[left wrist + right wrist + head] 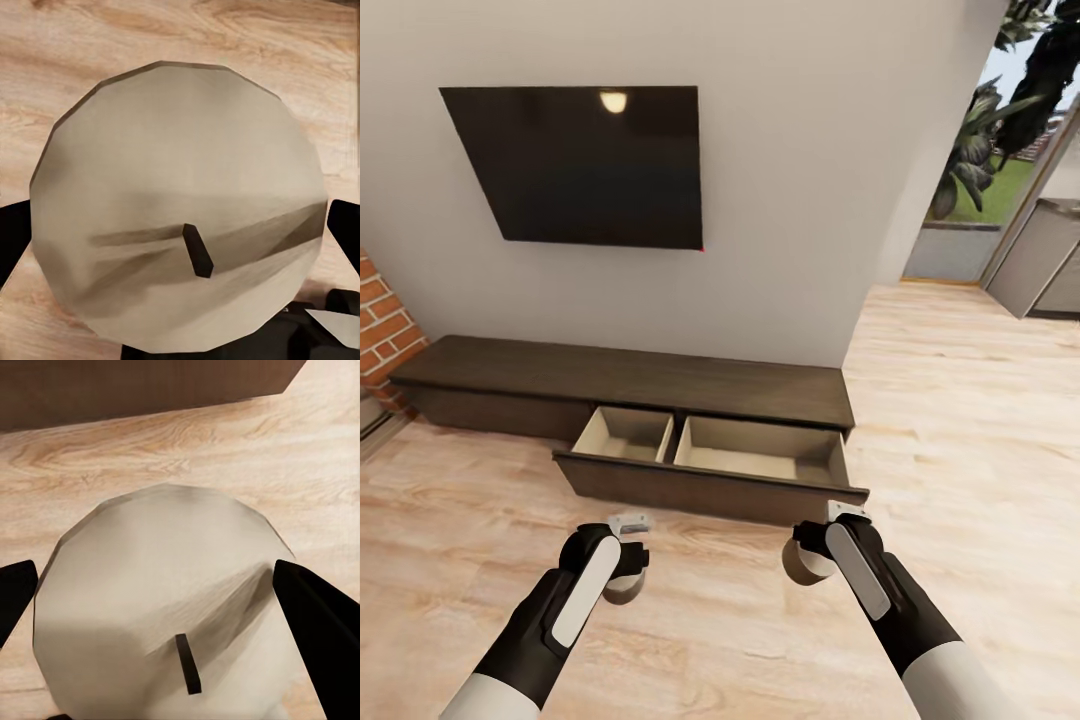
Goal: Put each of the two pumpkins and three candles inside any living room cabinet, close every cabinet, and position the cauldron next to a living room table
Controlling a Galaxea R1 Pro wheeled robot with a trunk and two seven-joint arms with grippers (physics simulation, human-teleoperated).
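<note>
Both arms reach forward over the wood floor [720,630], each gripper carrying a candle. In the head view the left gripper [628,560] sits at about 7 o'clock, its fingers pinching a stubby grey-beige candle [624,585] whose lower edge shows beneath the wrist. The left wrist view looks down on that candle's flat top [180,202] with its short dark wick [198,250]; black fingers [11,232] press its two sides. The right gripper [822,552] is at about 5 o'clock, closed on the second candle [805,562], which juts out on the inner side of the wrist. In the right wrist view this candle [161,600] sits between the dark fingers [315,622], wick [188,663] toward the camera, floor below and a dark wooden front [135,386] beyond it. The cabinet [620,375] runs low along the wall at 12 o'clock, under a black screen [585,165]. Its wide drawer [710,490] is pulled out just ahead of the grippers, split into a small compartment [622,432] and a larger one [755,447], both showing bare beige interiors. A brick edge [380,320] stands at 9 o'clock; a doorway with greenery [1000,130] is at 2 o'clock.
</note>
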